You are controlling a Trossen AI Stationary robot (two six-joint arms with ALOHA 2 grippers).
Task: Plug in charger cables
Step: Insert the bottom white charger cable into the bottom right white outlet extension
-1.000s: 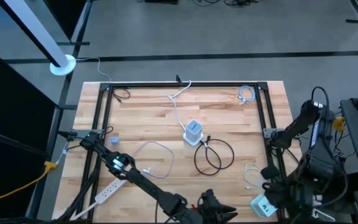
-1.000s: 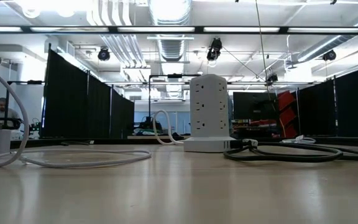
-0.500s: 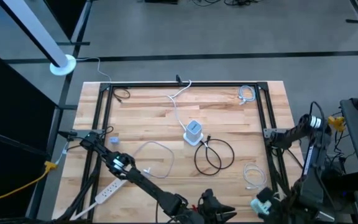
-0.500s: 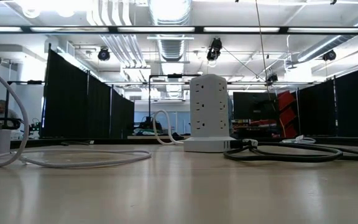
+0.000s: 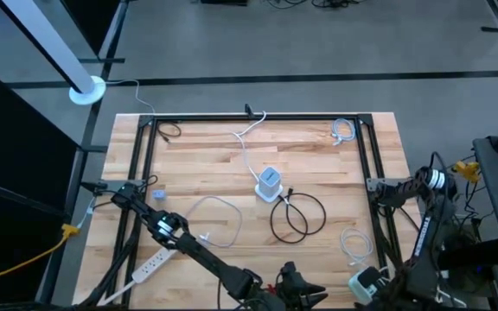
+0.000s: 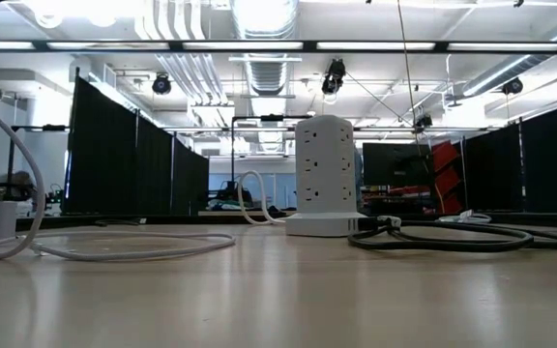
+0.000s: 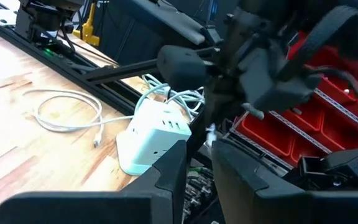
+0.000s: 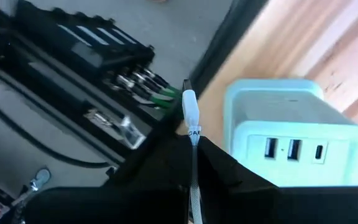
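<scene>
Both hands are cut off by the high view's bottom edge; the white cable (image 8: 191, 118) runs down off the frame.

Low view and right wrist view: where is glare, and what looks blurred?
Low view: the ceiling lights glare white, while the white tower power strip stays sharp. Right wrist view: the pale boxy charger block is soft; the white cable plug in the right gripper is clearer.

Bright overhead ceiling lights (image 6: 259, 14) glaring in low view, even soft shadows, right wrist view blurred
</scene>
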